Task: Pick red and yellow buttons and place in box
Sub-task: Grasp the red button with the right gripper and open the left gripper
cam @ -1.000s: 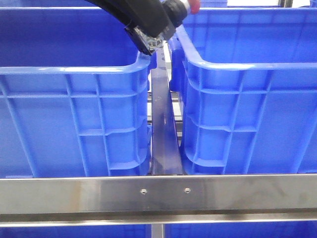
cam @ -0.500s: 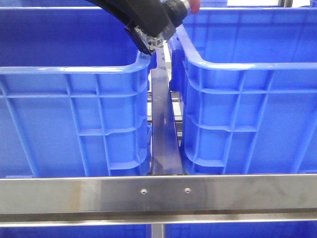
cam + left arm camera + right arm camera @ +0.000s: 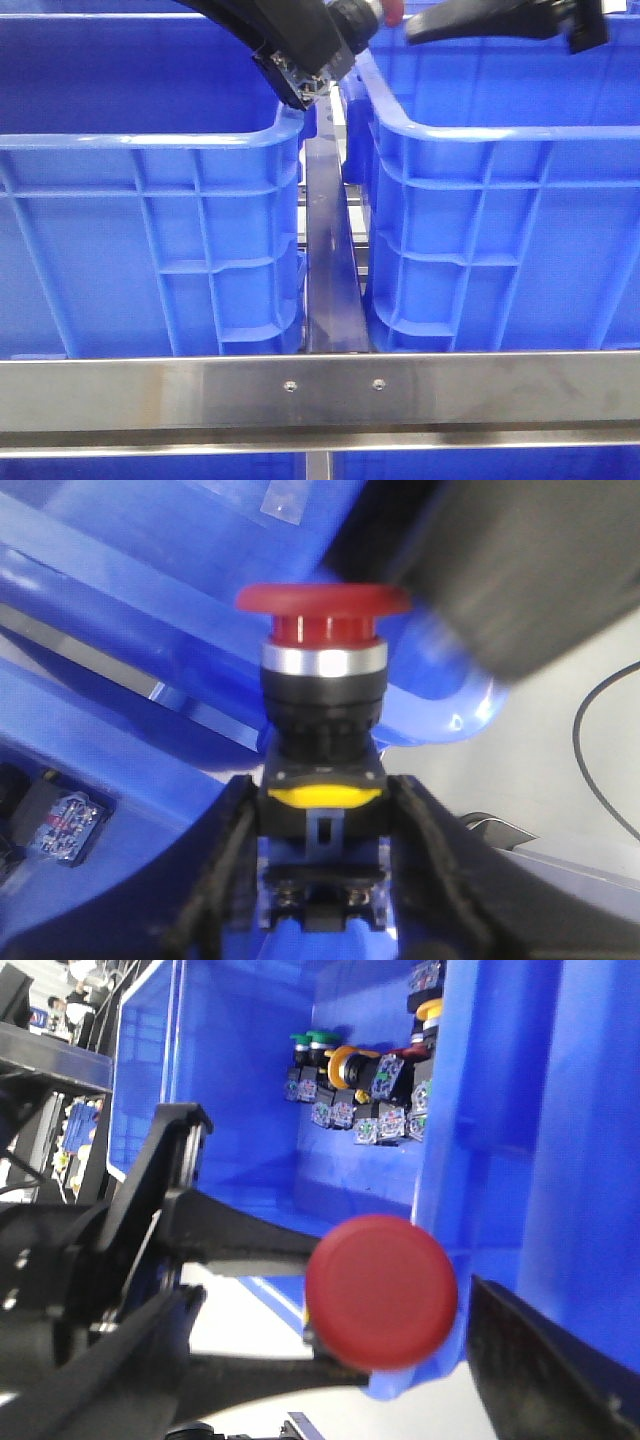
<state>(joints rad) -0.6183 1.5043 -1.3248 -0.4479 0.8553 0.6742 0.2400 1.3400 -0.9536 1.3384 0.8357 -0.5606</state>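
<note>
**Button held between two crates**

Button [image 3: 322, 630] with a wide red mushroom cap is seen in the left wrist view; below the cap a silver collar, a black round body and a yellow insert on a block with screw terminals are shown. It is clamped at that block between the two black fingers [image 3: 225, 870] of the left end effector [image 3: 322, 880], with the cap pointing away from the wrist. In the right wrist view the same red cap [image 3: 382, 1292] is seen face-on, smooth and round, lying between the fingers of the right end effector [image 3: 330, 1340]; those fingers are spread wide on either side of it and nothing is gripped by them.

In the front view only a sliver of the red cap [image 3: 393, 12] is visible at the top edge, just above the inner rim of the right-hand box [image 3: 500, 230]. The left end effector [image 3: 372, 12] is reached across from the left-hand crate [image 3: 150, 240], and the right end effector [image 3: 425, 28] is held above the right-hand box, just beside the cap.

Inside the box seen in the right wrist view [image 3: 240, 1090], a cluster of other push buttons [image 3: 360, 1090] is gathered in a corner, with green, yellow and red caps among them. The two blue ribbed crates are set side by side, parted by a narrow metal bar [image 3: 328, 260], and a steel rail [image 3: 320, 392] is run across in front.
</note>
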